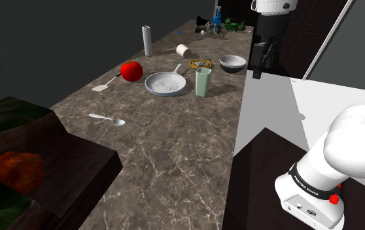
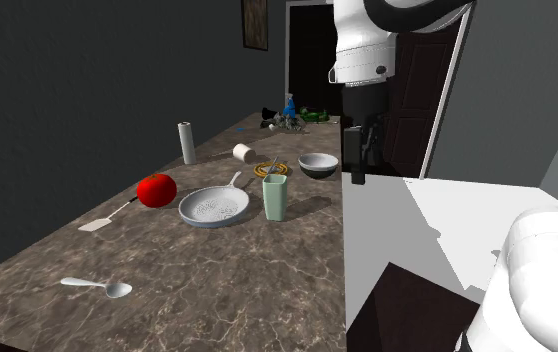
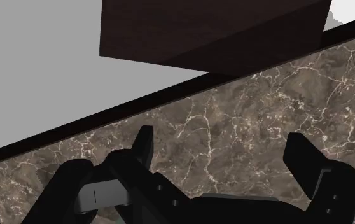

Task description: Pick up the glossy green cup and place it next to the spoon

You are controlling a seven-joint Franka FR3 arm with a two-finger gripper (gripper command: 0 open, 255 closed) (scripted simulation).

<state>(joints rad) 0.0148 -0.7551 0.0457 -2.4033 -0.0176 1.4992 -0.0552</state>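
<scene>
In the shoulder view the gripper (image 1: 261, 62), jaws apart and empty, hangs at two o'clock from the green cup (image 1: 203, 82), which stands upright at three o'clock of the pan (image 1: 166, 83). It should straddle the cup mid-height, avoiding the pan.

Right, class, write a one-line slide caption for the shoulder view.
A green cup stands beside a pale pan on the marbled counter, far from the spoon; the black gripper hangs open nearby.
</scene>
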